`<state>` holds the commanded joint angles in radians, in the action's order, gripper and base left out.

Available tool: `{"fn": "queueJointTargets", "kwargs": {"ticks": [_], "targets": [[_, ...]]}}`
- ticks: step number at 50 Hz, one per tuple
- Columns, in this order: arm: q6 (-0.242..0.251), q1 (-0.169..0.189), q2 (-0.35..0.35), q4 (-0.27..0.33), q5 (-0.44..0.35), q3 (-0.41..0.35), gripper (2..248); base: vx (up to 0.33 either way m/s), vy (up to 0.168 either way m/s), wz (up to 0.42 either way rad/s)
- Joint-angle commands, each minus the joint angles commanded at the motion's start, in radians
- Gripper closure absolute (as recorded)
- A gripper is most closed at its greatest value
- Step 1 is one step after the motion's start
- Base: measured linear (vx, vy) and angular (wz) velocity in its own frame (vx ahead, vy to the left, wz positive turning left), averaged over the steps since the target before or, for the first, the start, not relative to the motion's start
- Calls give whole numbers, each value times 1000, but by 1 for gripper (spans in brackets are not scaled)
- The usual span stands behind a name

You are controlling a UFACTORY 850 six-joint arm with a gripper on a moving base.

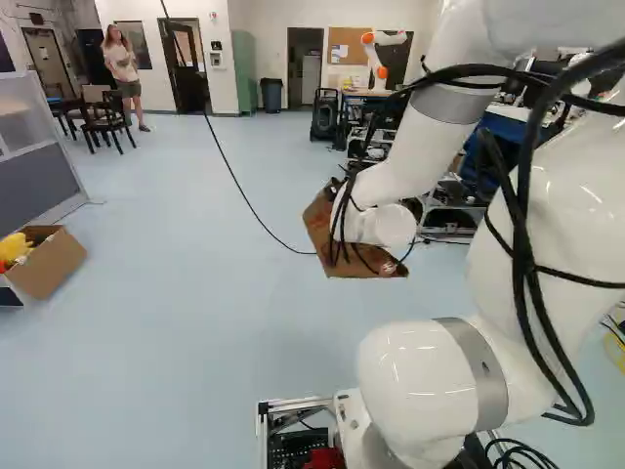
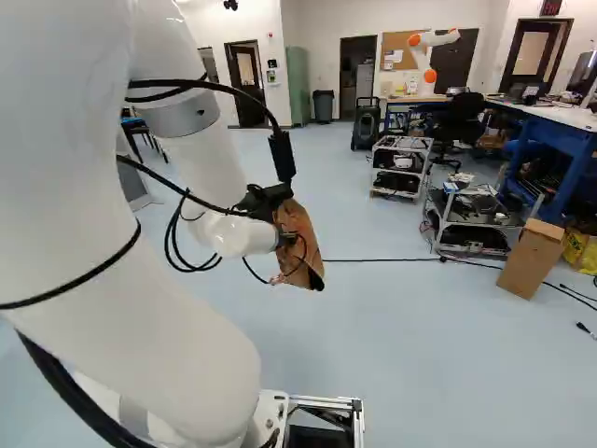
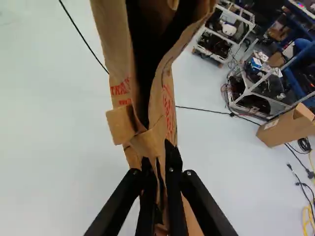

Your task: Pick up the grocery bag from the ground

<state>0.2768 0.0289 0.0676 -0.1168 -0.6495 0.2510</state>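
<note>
Grocery bag, brown paper with red print, held up above the pale floor by the black gripper at the end of the white arm. In the wrist view, the two fingers of the gripper pinch a creased part of the paper between them. The bag's dark open mouth stretches ahead of the fingers, with a folded flap of paper just ahead of their tips. Black cables loop along the arm.

Past the bag, a thin black cord crosses the floor. At the right of the right base view, an open cardboard box sits on the floor with a yellow bag beside it. Near them are two metal carts, one farther off and one closer, both loaded with equipment, and a blue workbench.

At the left of the left base view, another cardboard box holds something yellow, near a grey partition. Dark chairs stand beyond.

Toward the back wall are a green cabinet, a dark bin, a black wheeled case, a corkboard and another robot, white with orange joints.
</note>
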Motion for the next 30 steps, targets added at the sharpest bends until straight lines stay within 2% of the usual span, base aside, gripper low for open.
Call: {"fn": "queueJointTargets", "kwargs": {"ticks": [15,30], "targets": [[-105,-11,81,44,-85,-62,229,0,0,0],[-186,-19,142,78,-150,-110,229,0,0,0]]}}
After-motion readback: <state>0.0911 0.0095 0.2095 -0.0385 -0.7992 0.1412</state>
